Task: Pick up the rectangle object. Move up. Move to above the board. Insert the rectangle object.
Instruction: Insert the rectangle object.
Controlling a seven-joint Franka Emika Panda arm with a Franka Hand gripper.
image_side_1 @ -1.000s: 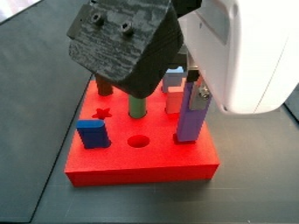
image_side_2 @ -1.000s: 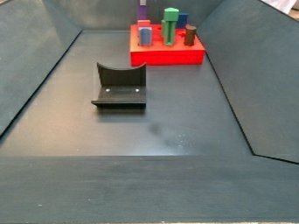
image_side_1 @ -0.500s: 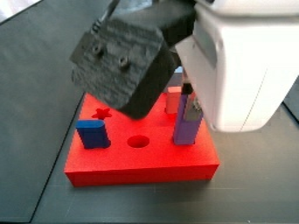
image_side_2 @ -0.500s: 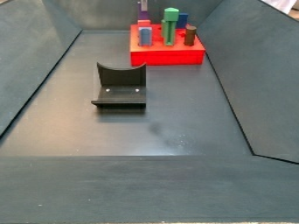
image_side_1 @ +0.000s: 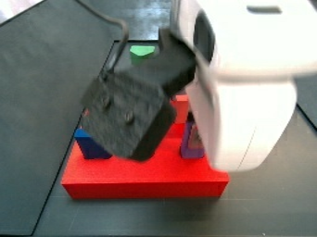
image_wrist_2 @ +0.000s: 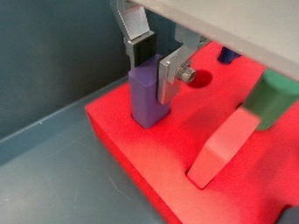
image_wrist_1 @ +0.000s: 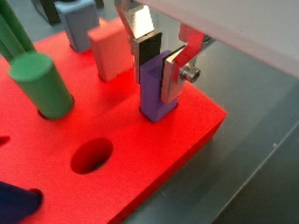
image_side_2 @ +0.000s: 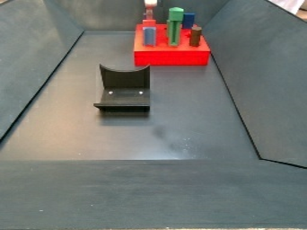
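The purple rectangle object (image_wrist_1: 155, 94) stands upright in a hole at a corner of the red board (image_wrist_1: 176, 153). It also shows in a wrist view (image_wrist_2: 146, 105) on the board (image_wrist_2: 163, 171). My gripper (image_wrist_1: 159, 79) sits over its top, one silver finger on each side, the pads against its faces; the same hold shows in a wrist view (image_wrist_2: 155, 77). In a side view the arm's body hides the fingers, and only a strip of the rectangle object (image_side_1: 192, 139) shows above the board (image_side_1: 136, 182). The board (image_side_2: 174, 58) lies at the far end of the bin.
A green peg (image_wrist_1: 41, 83), a pink block (image_wrist_1: 108, 52), a grey-blue block (image_wrist_1: 79, 22) and a dark blue block (image_wrist_1: 14, 201) stand in the board, beside an empty round hole (image_wrist_1: 91, 156). The fixture (image_side_2: 122, 90) stands mid-floor. Sloped bin walls surround the floor.
In a side view the arm's body has shifted and now hides more of the board and pegs. The rectangle object still stands in the board between the fingers.
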